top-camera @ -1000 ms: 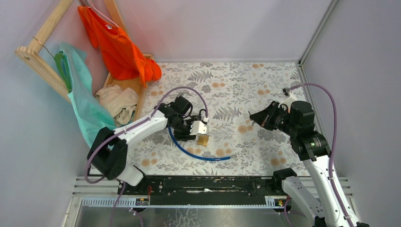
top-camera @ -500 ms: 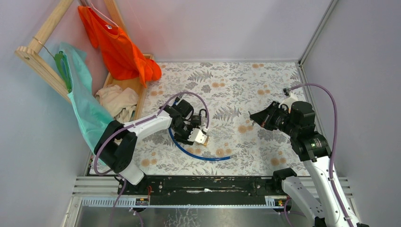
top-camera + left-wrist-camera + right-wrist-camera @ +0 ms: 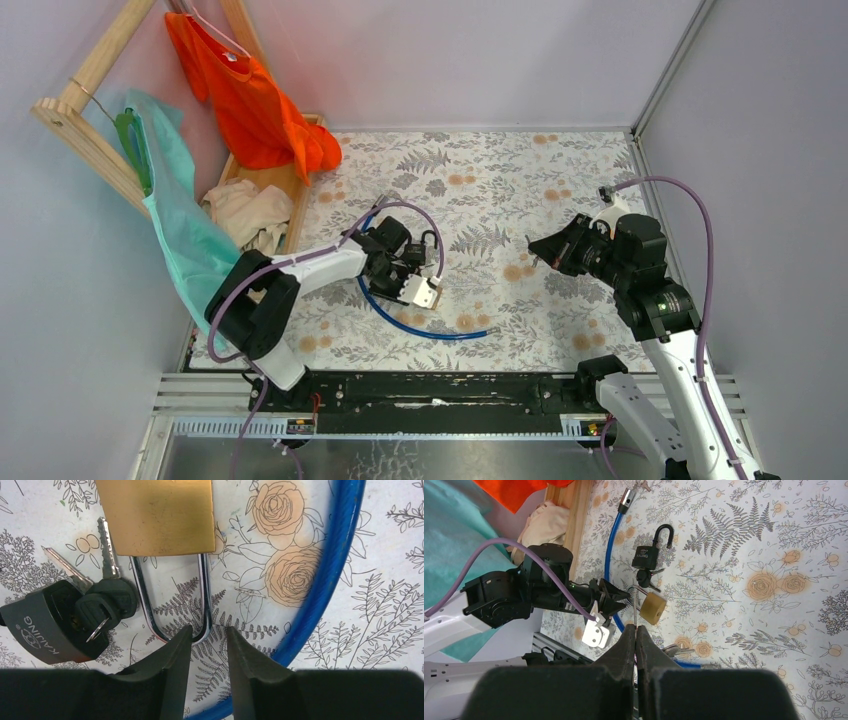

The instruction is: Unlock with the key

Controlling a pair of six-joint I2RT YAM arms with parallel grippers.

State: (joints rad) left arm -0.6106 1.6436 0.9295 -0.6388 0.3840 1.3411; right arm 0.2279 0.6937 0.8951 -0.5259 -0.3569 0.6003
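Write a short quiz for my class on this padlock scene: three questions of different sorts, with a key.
1. True or false: the black-headed keys lie up against the black padlock.
2. What sits just ahead of the fingers of the left gripper?
A. the brass padlock's shackle
B. an orange shirt
C. a wooden rack
3. Fill in: the cable curving past the brass padlock is ____ in colour.

Key: 1 true; 2 A; 3 blue.
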